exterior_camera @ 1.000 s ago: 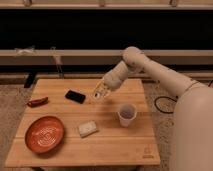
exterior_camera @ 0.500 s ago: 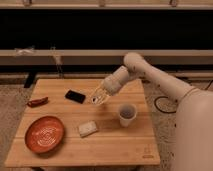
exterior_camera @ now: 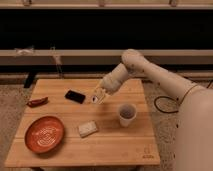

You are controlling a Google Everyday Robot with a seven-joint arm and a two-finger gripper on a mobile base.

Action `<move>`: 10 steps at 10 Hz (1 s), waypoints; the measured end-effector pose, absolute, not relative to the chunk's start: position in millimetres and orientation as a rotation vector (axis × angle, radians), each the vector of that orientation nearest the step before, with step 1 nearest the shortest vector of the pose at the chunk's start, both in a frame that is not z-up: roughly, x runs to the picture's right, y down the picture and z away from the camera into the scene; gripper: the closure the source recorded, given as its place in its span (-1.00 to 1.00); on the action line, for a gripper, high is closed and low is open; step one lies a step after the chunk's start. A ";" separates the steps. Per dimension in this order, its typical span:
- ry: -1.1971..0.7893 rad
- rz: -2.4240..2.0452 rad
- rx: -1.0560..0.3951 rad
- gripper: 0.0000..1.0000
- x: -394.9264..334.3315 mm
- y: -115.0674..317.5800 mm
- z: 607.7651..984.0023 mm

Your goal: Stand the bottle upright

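- No bottle was up off the table [exterior_camera: 115, 145], to the left of the cup [exterior_camera: 127, 114] and a bit farther back.
- The gripper [exterior_camera: 100, 94] was in that same spot left of the cup; its two fingers were closed tight, with no bottle between them.
- The step in hand, I think, was hovering; the gripper was still and empty over the table.
- The next move, I think, called for taking hold of the bottle; then turning the wrist so the bottle's bottom faced down; then a slow drop onto a bare bit of table left of the cup; then letting go only once it sat flat; letting go too soon could make it fall over.
- A black flat thing [exterior_camera: 75, 96] lay farther left of the cup than the gripper; a pale block [exterior_camera: 88, 128] lay left of the cup and nearer the front; a red plate [exterior_camera: 45, 134] sat well to the cup's left.
- Some things I could not tell; which end of the bottle had the cap; where the bottle was; the arm was cut off at the edge, right of the cup.
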State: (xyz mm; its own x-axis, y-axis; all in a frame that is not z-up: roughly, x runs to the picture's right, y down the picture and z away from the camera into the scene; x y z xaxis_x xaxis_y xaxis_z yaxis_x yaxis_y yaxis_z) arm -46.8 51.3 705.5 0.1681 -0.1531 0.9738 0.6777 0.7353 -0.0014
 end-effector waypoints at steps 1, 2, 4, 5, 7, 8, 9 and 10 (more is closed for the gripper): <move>-1.274 -0.627 -0.499 1.00 -46.9 51.0 705.3; -1.274 -0.626 -0.500 1.00 -46.5 51.5 705.7; -1.274 -0.625 -0.499 1.00 -46.3 50.7 705.5; -1.280 -0.620 -0.500 1.00 -46.2 50.7 705.7; -1.341 -0.534 -0.527 1.00 -38.1 55.1 711.4; -1.361 -0.509 -0.548 1.00 -35.3 58.6 713.9; -1.358 -0.498 -0.554 1.00 -33.1 59.9 713.3; -1.348 -0.481 -0.566 1.00 -25.0 64.0 715.8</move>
